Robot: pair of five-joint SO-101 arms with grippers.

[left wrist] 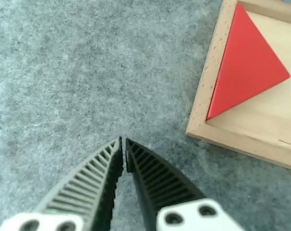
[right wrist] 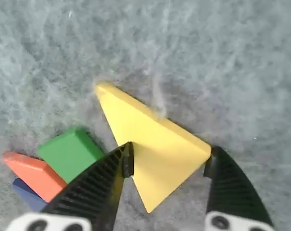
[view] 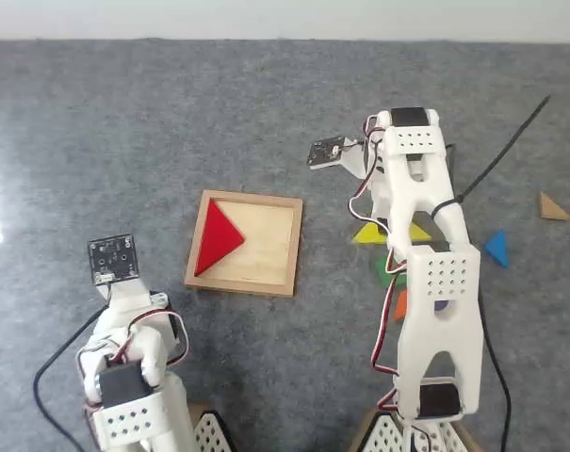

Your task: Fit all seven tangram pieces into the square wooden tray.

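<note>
From above, the wooden tray (view: 247, 286) holds just the red triangle (view: 214, 240). The left arm's fingers (left wrist: 97, 183) are pressed together, empty, beside it. The right arm's fingers (right wrist: 97, 187) stand spread astride the yellow triangle (right wrist: 155, 144); closing squarely on opposite edges should stop it twisting.

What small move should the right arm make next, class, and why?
Probably close the right pincer. Its open jaws flank the yellow triangle, which lies outside the tray. The tray holds just the red triangle, so gripping the yellow one looks like the next step.
</note>
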